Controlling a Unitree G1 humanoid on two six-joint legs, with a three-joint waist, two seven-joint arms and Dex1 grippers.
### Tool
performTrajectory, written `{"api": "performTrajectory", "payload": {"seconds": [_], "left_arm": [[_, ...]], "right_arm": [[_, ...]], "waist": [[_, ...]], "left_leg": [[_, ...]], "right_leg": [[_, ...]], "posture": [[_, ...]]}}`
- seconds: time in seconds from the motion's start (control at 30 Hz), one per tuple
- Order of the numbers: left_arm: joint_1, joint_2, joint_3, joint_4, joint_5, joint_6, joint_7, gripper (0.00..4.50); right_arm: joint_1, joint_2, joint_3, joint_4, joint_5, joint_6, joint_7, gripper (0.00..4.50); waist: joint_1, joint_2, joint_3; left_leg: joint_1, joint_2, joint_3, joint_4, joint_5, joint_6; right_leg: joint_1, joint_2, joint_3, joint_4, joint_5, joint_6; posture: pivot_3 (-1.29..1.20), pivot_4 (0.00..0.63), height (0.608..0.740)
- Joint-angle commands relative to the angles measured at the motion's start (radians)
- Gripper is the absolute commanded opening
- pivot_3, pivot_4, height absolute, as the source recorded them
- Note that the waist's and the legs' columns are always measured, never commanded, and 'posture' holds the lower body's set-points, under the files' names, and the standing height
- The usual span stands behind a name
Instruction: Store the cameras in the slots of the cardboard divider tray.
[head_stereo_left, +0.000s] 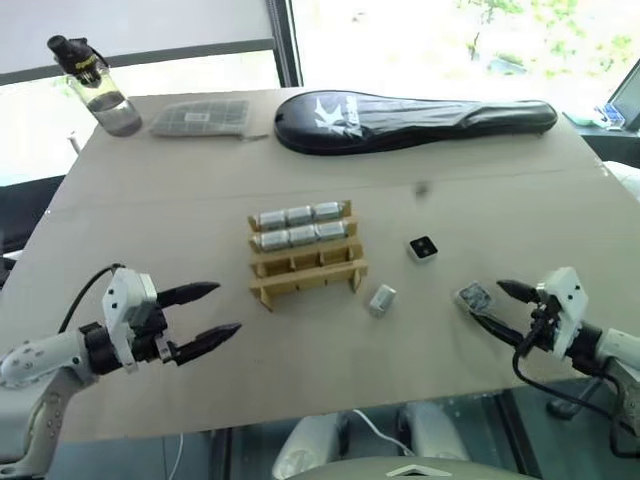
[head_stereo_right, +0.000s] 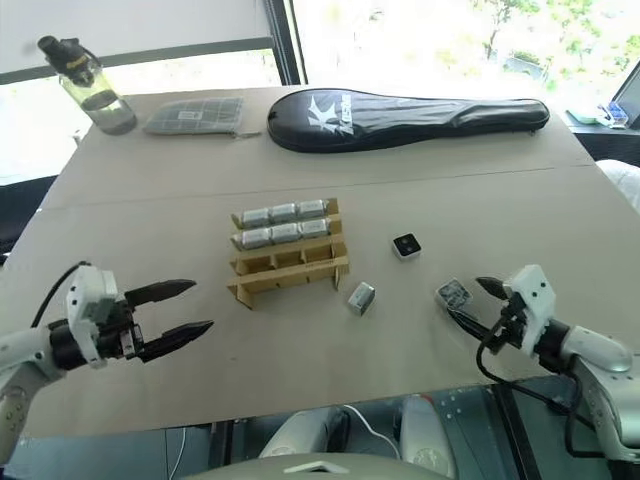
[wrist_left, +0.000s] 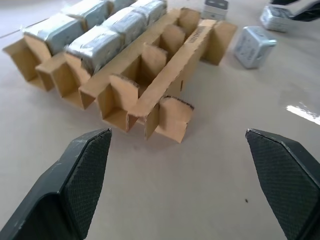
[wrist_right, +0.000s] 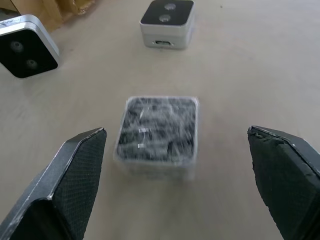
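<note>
I had both jaws wide and empty, the right gripper (wrist_right: 175, 185) lined up on a wrapped camera (wrist_right: 157, 131); squaring over it before closing seemed wisest.

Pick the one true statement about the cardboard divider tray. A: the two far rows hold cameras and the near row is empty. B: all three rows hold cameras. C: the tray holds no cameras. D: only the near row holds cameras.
A: the cardboard divider tray has three cameras in each of its two far rows, while the near row's slots stand empty.
</note>
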Motion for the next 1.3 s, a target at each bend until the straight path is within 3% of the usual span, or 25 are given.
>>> {"api": "performTrajectory", "payload": {"seconds": [0.03,0.37,0.47,0.57,0.6,0.93,1.17,1.3], "left_arm": [[-0.042,0.039,0.015,-0.033,-0.018,0.014,-0.047,4.47],[-0.047,0.065,-0.011,-0.027,0.037,-0.042,-0.172,4.47],[-0.039,0.072,-0.013,0.002,0.058,-0.055,-0.207,4.5],[-0.036,0.071,-0.013,0.014,0.061,-0.064,-0.237,4.5],[-0.038,0.069,-0.012,0.018,0.061,-0.069,-0.243,4.5],[-0.128,0.024,-0.037,0.041,0.016,-0.043,-0.233,4.5],[-0.379,-0.155,-0.189,-0.036,-0.07,0.17,0.035,4.5],[-0.538,-0.245,-0.21,-0.018,-0.15,0.292,0.183,4.5]], "right_arm": [[-0.013,0.012,0.044,-0.044,-0.035,0.015,-0.042,4.5],[-0.007,0.094,0.066,-0.07,-0.064,0.052,-0.167,4.5],[-0.004,0.102,0.08,-0.073,-0.082,0.035,-0.169,3.73],[-0.001,0.106,0.081,-0.074,-0.085,0.03,-0.17,2.31],[0.0,0.105,0.079,-0.072,-0.086,0.027,-0.169,2.02],[-0.066,0.073,0.086,-0.068,-0.145,-0.093,-0.142,2.02],[-0.257,0.055,0.271,-0.113,-0.354,-0.272,-0.131,2.02],[-0.378,0.051,0.389,-0.072,-0.543,-0.458,-0.147,2.02]], "waist": [[-0.002,0.0,0.0],[-0.008,0.0,0.0],[-0.007,0.0,0.0],[-0.007,0.001,0.001],[-0.007,0.001,0.001],[-0.007,0.002,0.001],[-0.007,0.001,0.002],[-0.01,-0.002,0.002]], "left_leg": [[0.0,0.0,0.0,0.0,0.0,0.0],[0.0,0.0,0.0,-0.001,0.0,0.0],[0.0,0.0,0.001,0.0,0.0,0.0],[0.0,0.0,0.0,-0.001,0.0,0.0],[0.0,0.0,0.0,-0.001,0.0,0.0],[0.0,0.0,0.0,-0.001,0.0,0.0],[0.0,0.0,0.0,0.002,0.0,0.0],[-0.001,0.0,0.0,0.001,0.0,0.0]], "right_leg": [[0.0,0.0,0.0,0.0,0.0,0.0],[0.0,0.0,0.001,0.0,0.0,0.0],[0.0,0.001,0.001,0.0,0.0,0.0],[0.0,0.001,0.001,0.0,0.0,0.0],[0.0,0.001,0.001,0.0,0.0,0.0],[0.0,0.001,0.001,0.0,0.0,0.0],[0.0,0.001,0.0,0.001,0.0,0.0],[-0.002,0.001,0.0,0.001,0.0,0.0]], "posture": [[0.0,0.15,0.74],[0.0,0.15,0.74],[0.0,0.15,0.74],[0.0,0.15,0.74],[0.0,0.15,0.74],[0.0,0.15,0.74],[0.0,0.15,0.74],[0.0,0.15,0.74]]}}
